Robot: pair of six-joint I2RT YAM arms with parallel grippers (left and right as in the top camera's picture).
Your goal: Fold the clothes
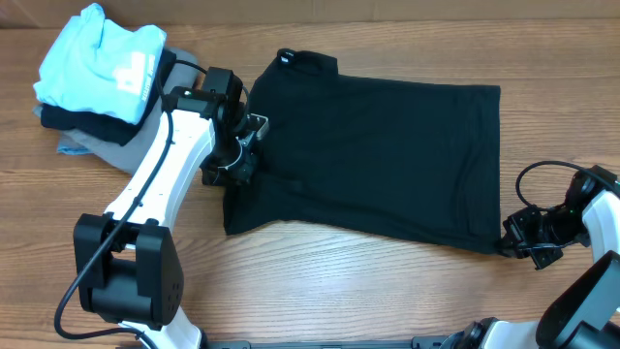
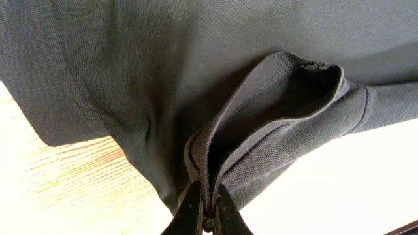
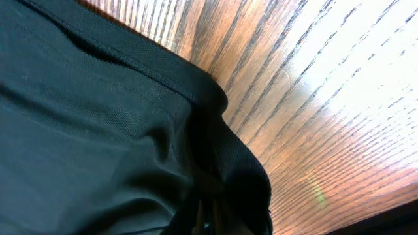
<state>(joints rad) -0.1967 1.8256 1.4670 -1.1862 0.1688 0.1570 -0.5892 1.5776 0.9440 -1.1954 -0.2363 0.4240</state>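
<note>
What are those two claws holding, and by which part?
Both are shut on the black soft-fabric polo shirt: the left gripper pinches a folded sleeve edge, the right gripper a hem corner.

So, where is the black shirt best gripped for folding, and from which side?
The shirt lies flat, so only its edges offer cloth to pinch. Take the sleeve cuff from the collar end, where the left hand is shut on it, and the hem corner from the far end, where the right hand is.
</note>
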